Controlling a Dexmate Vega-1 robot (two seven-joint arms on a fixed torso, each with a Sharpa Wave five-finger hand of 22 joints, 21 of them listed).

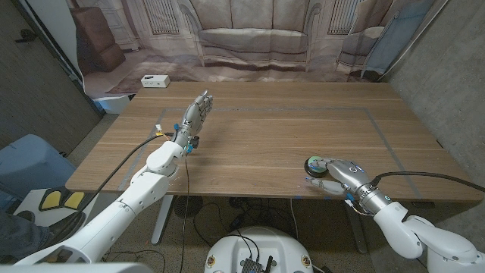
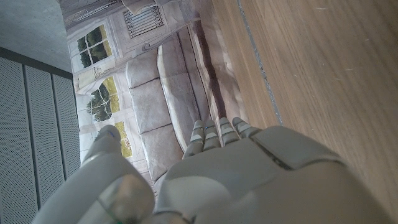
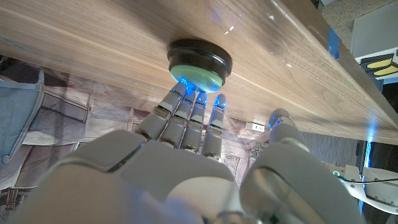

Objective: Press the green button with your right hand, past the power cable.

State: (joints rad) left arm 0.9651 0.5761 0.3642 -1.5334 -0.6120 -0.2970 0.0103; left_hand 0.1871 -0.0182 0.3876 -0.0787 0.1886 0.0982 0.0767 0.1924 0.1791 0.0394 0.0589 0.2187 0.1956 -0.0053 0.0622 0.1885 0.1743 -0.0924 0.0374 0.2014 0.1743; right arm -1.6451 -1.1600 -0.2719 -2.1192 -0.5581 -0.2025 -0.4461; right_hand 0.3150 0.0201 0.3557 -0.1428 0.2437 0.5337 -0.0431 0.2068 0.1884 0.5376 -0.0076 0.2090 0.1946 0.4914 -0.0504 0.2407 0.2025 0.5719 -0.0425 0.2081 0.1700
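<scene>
Right hand (image 1: pixel 336 174) is reaching in from the table's near right edge, fingers stretched out toward the green button (image 1: pixel 314 164). In the right wrist view the fingertips (image 3: pixel 186 93) are meeting the button's green dome (image 3: pixel 196 73); nothing is grasped, fingers extended and close together, thumb (image 3: pixel 281 121) standing off to one side. Blue light is glinting on the fingertips.

Button is sitting on the wooden table (image 1: pixel 288 129) near the front edge, on the robot's right side. It is round, a green cap on a black base, so no long axis to note; cap is facing straight up off the tabletop.

Left hand (image 1: pixel 195 114) is standing well apart, over the table's left half, fingers straight and together, pointing away from the robot, holding nothing. In the left wrist view its fingers (image 2: pixel 217 132) are reaching toward the backdrop.

A black cable (image 1: pixel 424 177) is running along the right forearm. A small white box (image 1: pixel 154 80) is lying on the table's far left corner, before a printed sofa backdrop (image 1: pixel 250 34).
</scene>
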